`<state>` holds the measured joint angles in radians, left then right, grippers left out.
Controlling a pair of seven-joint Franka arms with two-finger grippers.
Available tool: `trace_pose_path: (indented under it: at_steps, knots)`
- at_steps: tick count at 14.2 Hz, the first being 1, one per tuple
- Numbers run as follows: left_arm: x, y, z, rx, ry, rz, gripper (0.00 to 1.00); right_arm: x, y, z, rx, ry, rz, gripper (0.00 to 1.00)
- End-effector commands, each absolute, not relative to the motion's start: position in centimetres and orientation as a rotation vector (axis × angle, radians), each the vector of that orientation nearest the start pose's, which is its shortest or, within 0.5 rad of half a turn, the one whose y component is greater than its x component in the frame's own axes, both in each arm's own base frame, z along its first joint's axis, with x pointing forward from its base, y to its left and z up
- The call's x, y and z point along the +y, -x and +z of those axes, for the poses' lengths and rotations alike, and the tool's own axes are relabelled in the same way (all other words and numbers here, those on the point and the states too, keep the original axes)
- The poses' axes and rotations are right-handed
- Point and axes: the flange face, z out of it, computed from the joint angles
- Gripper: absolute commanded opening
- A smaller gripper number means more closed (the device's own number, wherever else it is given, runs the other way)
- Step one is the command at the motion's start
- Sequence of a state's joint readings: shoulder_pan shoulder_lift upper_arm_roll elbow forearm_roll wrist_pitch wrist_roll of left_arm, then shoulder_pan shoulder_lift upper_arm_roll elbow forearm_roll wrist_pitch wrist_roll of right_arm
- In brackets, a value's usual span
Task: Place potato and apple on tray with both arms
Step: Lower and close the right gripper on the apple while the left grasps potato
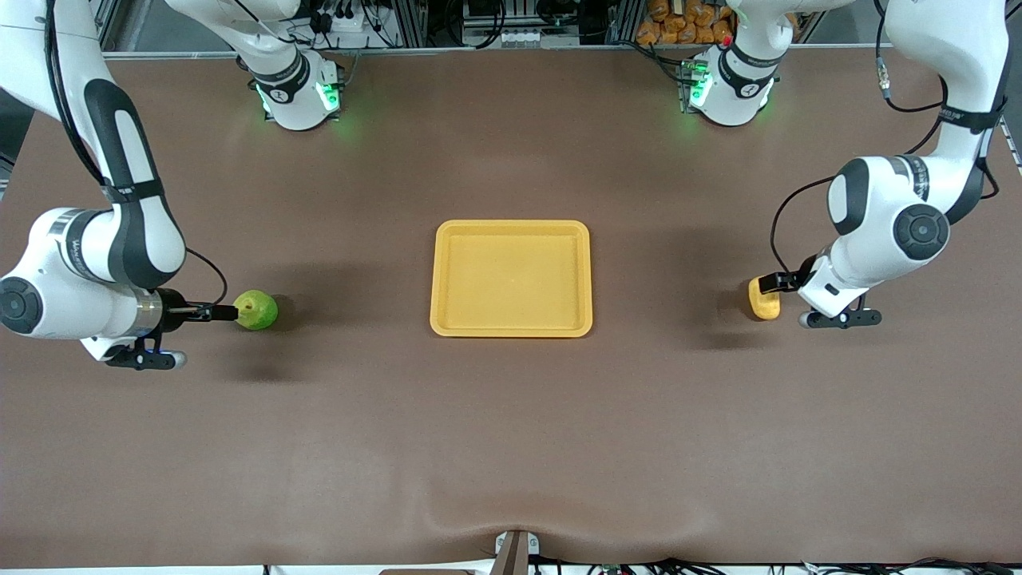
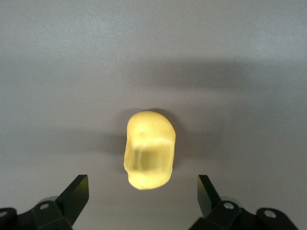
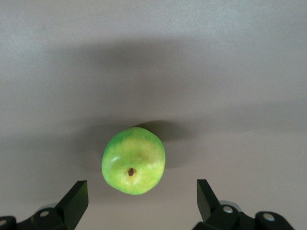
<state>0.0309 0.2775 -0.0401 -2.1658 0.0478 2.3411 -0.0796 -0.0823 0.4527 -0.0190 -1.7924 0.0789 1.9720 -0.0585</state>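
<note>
Step in hand: approach to grasp, both arms, nothing lifted yet.

You have the tray [image 1: 511, 279] empty at mid-table [image 1: 511, 447], taken here as the landmark. The apple [image 1: 256, 310] sits on the table well apart from the tray, toward the right arm's end. The potato [image 1: 764, 298] sits on the table well apart from the tray, toward the left arm's end.

Right end effector [image 3: 142, 199]: fingers spread wide, holding nothing, still above the apple. In the right wrist view the apple lies just ahead of the fingertips and roughly centred between them.

Left end effector [image 2: 143, 196]: fingers spread wide, holding nothing, still above the potato [image 2: 149, 149], which is likewise centred ahead of the tips.

Next move, as I judge it: you advance each end effector until its fruit sits between the fingers, close, lift, then carry both toward the tray.
</note>
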Motion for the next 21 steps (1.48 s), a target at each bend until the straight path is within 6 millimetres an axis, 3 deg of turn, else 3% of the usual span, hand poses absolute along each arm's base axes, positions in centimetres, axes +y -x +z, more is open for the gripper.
trace_pose_path:
  at_steps: [1,4,7,11,17,18,19,21]
  knots:
    - [-0.3,-55.4,24.1,-0.062,3.117,0.151,1.00,-5.3,-61.1,26.7,0.184,3.022,0.382,1.00]
    - [-0.2,-55.2,21.7,-0.063,3.117,0.192,1.00,-4.8,-60.6,25.7,0.218,3.025,0.383,1.00]
    - [-0.3,-55.1,20.8,-0.058,3.117,0.206,1.00,-3.5,-60.3,25.1,0.258,3.031,0.386,1.00]
    - [-0.3,-55.0,20.2,-0.058,3.116,0.218,1.00,-3.5,-59.4,23.3,0.267,3.040,0.349,1.00]
    - [-0.3,-55.0,19.7,-0.060,3.115,0.233,0.79,-2.7,-58.2,20.8,0.260,3.055,0.287,1.00]
    - [-0.4,-55.0,19.7,-0.058,3.115,0.233,0.75,-2.6,-58.0,20.2,0.256,3.059,0.271,0.95]
    - [-0.4,-55.0,19.6,-0.058,3.115,0.235,0.71,-2.3,-57.8,20.0,0.248,3.062,0.260,0.77]
    - [-0.4,-55.0,19.3,-0.058,3.116,0.235,0.61,-1.9,-57.8,19.9,0.236,3.064,0.260,0.50]
